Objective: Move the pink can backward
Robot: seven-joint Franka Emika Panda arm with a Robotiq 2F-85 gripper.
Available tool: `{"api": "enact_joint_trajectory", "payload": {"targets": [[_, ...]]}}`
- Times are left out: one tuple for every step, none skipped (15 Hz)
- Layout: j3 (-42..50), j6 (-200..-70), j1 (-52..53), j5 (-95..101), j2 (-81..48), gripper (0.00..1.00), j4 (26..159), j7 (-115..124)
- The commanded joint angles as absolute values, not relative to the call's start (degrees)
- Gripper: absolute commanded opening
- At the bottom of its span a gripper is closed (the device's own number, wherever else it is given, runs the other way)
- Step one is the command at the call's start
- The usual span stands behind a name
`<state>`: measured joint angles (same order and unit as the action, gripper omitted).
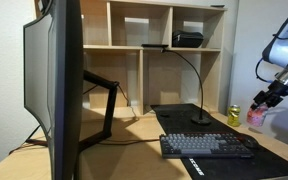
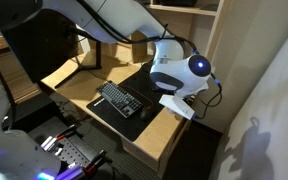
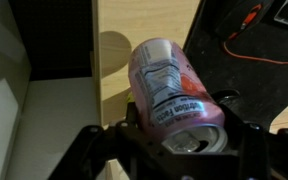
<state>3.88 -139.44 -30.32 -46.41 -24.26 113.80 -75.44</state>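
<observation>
The claw [image 3: 181,128] is clamped around the pink can [image 3: 169,85], one finger on each side near its silvery top. In an exterior view the can is at the worktop's [image 1: 134,128] right end, just beside a yellow-green can [image 1: 234,115], beyond the keyboard [image 1: 209,145].

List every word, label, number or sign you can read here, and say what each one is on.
Only "Nutrition Facts" on the pink can can be read and quoted.
Pink can: white panel of fine print in the wrist view, headed "Nutrition Facts", the rest too blurred to read.
Keyboard: key legends too small to read.
Yellow-green can: any print too small to read.
</observation>
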Motion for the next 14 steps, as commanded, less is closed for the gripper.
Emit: {"api": "enact_joint_trajectory", "payload": {"targets": [[4.6,-142.82,-28.91,-51.17,-21.63,0.53,117.99,-80.54],[5.05,-142.81,-28.51,-51.12,-21.56,0.53,118.38,-81.15],[5.88,-142.22,-27.86,-49.62,-21.37,0.53,118.69,-80.33],[5.9,-140.86,-27.89,-49.9,-24.1,0.78,115.2,-78.75],[6.19,-140.9,-27.66,-49.83,-24.02,0.78,115.54,-78.8],[6.38,-140.92,-27.51,-49.79,-23.92,0.78,115.78,-78.84],[6.47,-140.93,-27.43,-49.78,-23.76,0.78,115.96,-78.85],[6.52,-140.93,-27.37,-49.78,-23.59,0.53,116.08,-78.85],[5.74,-140.28,-27.62,-51.78,-24.66,0.53,115.17,-78.72],[5.09,-142.0,-27.42,-53.83,-24.73,0.53,115.57,-80.02],[4.68,-142.29,-27.18,-55.7,-24.83,0.53,115.93,-80.53],[4.54,-142.49,-26.78,-57.39,-25.07,0.53,116.16,-80.87],[4.61,-143.43,-26.06,-58.6,-25.59,0.53,116.45,-81.41],[4.92,-144.29,-25.39,-59.29,-25.91,0.53,116.82,-81.72]]}}
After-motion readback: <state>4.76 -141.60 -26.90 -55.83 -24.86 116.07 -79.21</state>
